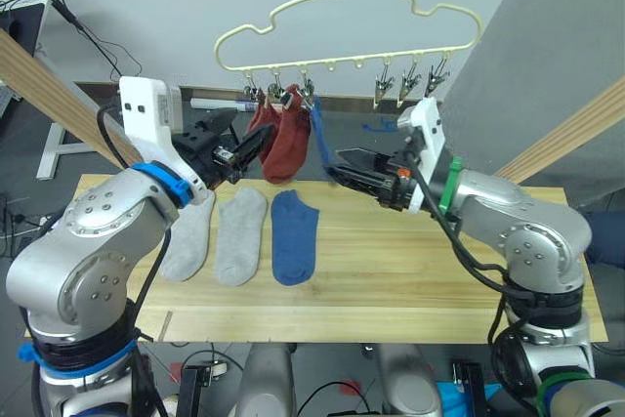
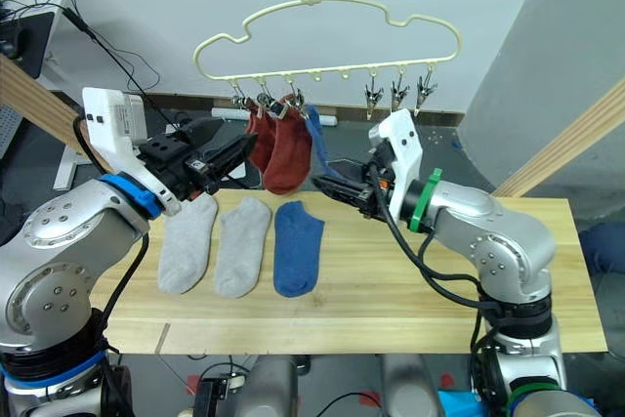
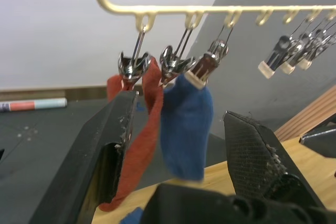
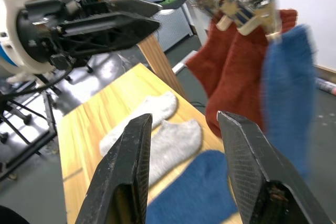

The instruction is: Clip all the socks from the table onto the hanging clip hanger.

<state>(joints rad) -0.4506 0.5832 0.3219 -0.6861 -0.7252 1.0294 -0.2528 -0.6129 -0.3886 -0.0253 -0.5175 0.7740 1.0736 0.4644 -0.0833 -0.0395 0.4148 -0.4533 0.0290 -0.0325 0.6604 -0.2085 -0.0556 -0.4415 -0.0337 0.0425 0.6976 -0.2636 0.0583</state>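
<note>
Surface (image 1: 420,271): long top of light yellowish wood planks with visible grain.
On it, robot's left part: three socks lie flat side by side, toes pointing toward the robot.
Outer grey sock (image 1: 188,237): farthest left, nearest the surface's left end.
Middle grey sock (image 1: 240,234): just beside the first.
Blue sock (image 1: 294,235): rightmost of the three, just beside the middle grey sock.

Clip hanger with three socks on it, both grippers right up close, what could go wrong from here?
The clip hanger hangs by one hook, loaded only at its left end; a nudge from the open left gripper could swing it. The blue sock seems held by just its edge and might slip. The right gripper could brush it.
</note>
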